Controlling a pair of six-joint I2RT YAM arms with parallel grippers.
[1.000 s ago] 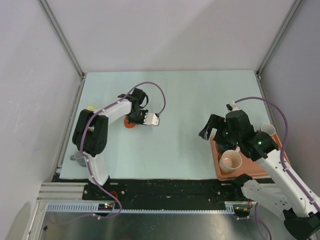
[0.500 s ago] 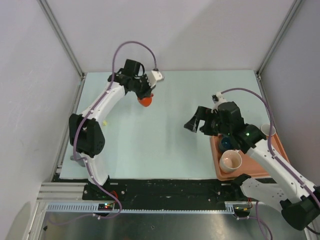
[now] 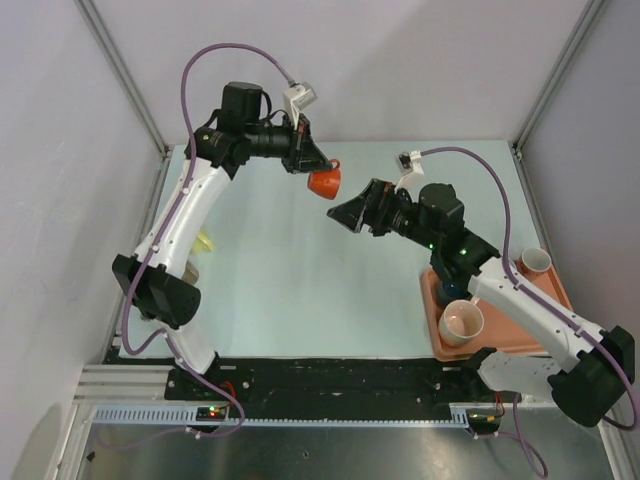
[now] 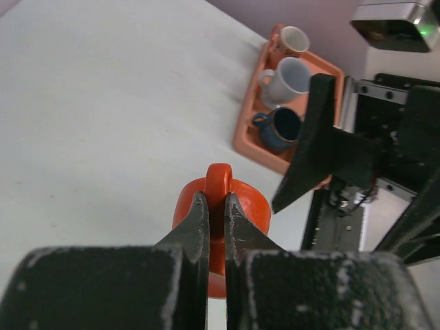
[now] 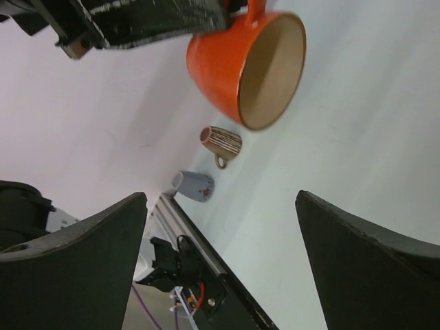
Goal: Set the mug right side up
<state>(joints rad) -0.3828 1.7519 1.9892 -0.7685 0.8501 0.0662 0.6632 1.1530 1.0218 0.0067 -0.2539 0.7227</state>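
Note:
My left gripper point(image 3: 312, 160) is shut on the handle of an orange mug point(image 3: 324, 182) and holds it high above the table, tilted with its mouth towards the right arm. In the left wrist view the fingers point(image 4: 196, 223) pinch the orange handle point(image 4: 218, 185). In the right wrist view the mug point(image 5: 240, 58) shows its tan inside. My right gripper point(image 3: 350, 212) is open and empty, raised just right of the mug, its jaws spread wide.
An orange tray point(image 3: 547, 335) at the right front holds a cream mug point(image 3: 463, 322), a blue mug point(image 3: 449, 290) and a white mug point(image 3: 535, 261). A striped mug point(image 5: 221, 142) and a grey mug point(image 5: 193, 185) lie on the table's left side.
My left arm lifted the orange mug off the table, raised it and carried it right. My right arm swung left off the tray towards the mug, jaws open.

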